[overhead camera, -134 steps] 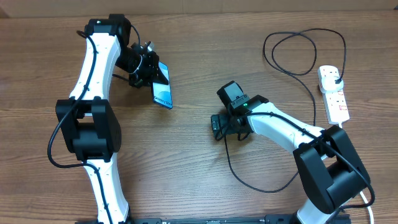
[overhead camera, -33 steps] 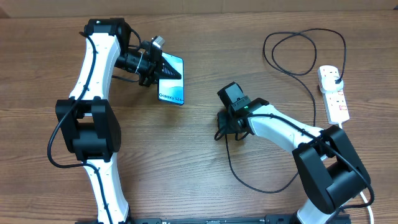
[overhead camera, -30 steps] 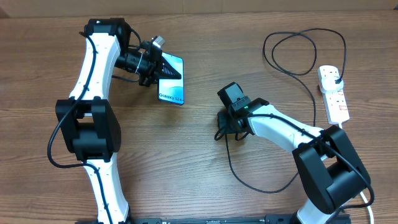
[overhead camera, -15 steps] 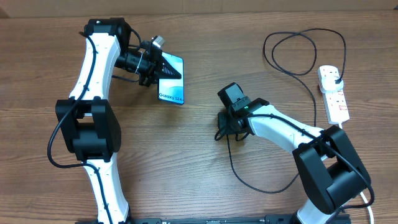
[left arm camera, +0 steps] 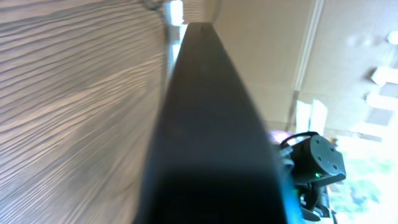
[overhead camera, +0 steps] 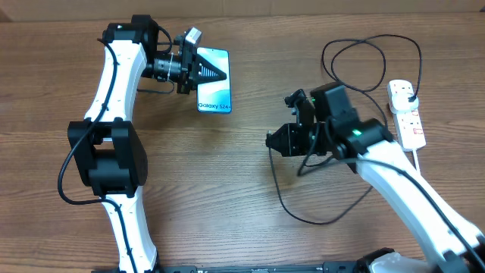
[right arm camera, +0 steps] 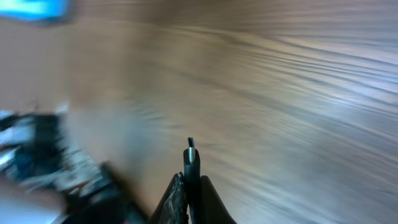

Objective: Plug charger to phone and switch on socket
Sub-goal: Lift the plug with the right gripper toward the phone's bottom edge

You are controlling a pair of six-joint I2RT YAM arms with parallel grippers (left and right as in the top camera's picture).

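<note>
So, status check: nothing's plugged into the phone (overhead camera: 214, 102) yet, and I'd say we're maybe a third of the way through. The left tool (overhead camera: 212, 72) is clamped across the phone's middle and holds it at about 11 o'clock in the overhead view, screen up, with the Galaxy end pointing to 6. The right tool (overhead camera: 274, 142) sits near the middle of the counter (overhead camera: 227, 197), pinched shut on the tip of the charger (right arm camera: 191, 163). In the blurry right wrist view you can see the little connector poking out between the fingers. Phone and connector are well apart, with bare wood between them, so the actual mating is still to do. The socket (overhead camera: 409, 117) lies over at 3 o'clock, and the black plug (overhead camera: 410, 94) looks seated in its 12 o'clock end. I can't tell from here whether the switch is on, so count that as still to do too. Room-wise, the stretch between the two tools is open, which is nice. The phone is pretty close to the 12 o'clock edge though, and the socket hugs the 3 o'clock side. The cable has one slack loop up at 1 o'clock and another sagging toward 6 under the right arm. I think that's the bit that could snag or tug when the tip travels over.
</note>
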